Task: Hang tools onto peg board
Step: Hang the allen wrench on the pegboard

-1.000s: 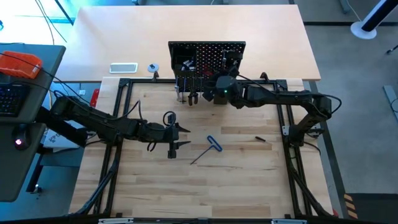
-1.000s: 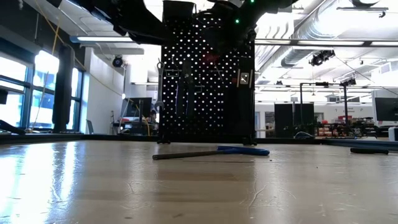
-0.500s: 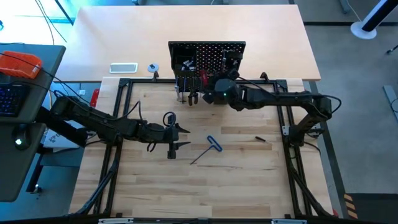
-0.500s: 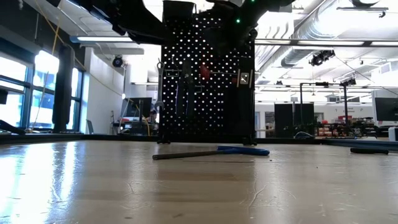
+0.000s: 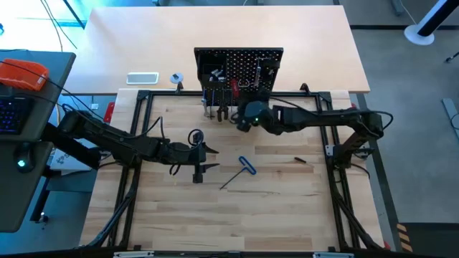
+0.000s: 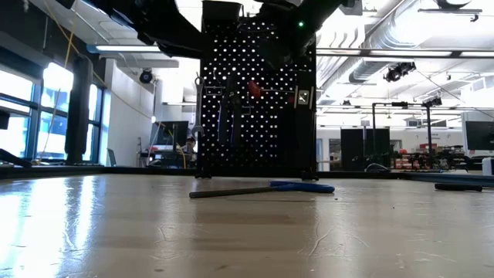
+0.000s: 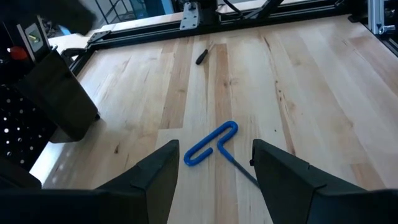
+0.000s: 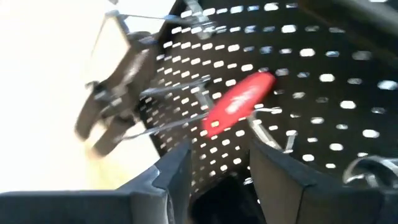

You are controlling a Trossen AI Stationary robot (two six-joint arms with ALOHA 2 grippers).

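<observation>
1. We take the peg board [image 5: 238,68] as our landmark: an upright black perforated panel at the far edge of the wooden table [image 5: 287,208], seen from above in the high view and face-on in the low view [image 6: 258,100].
2. On the board's face we see the red-handled screwdriver [image 8: 239,101] hanging among metal hooks; in the low view its red handle [image 6: 253,89] shows near the panel's middle, and from above it shows along the board's front [image 5: 233,87].
3. To one side of the screwdriver, black pliers [image 8: 115,106] also hang on the board; other dark tools along the front edge are too small to tell apart.
4. The right gripper [image 5: 242,118] hovers just in front of the board, close below the screwdriver. In the right wrist view its 2 jaws stand apart with nothing between them, and the red handle lies beyond the gap, untouched.
5. The blue-handled T hex key [image 5: 240,170] lies flat on the table, well in front of the board and toward the table's middle; the low view shows it lying level before the panel's foot [image 6: 266,188].
6. A slim dark pen-like tool [image 5: 301,160] lies on the table farther from the board's right end, apart from the hex key.
7. The left gripper [image 5: 201,159] waits in front of the board's left end, just beside the hex key. In the left wrist view its jaws are apart and empty, with the hex key [image 7: 210,144] on the wood beyond them.
</observation>
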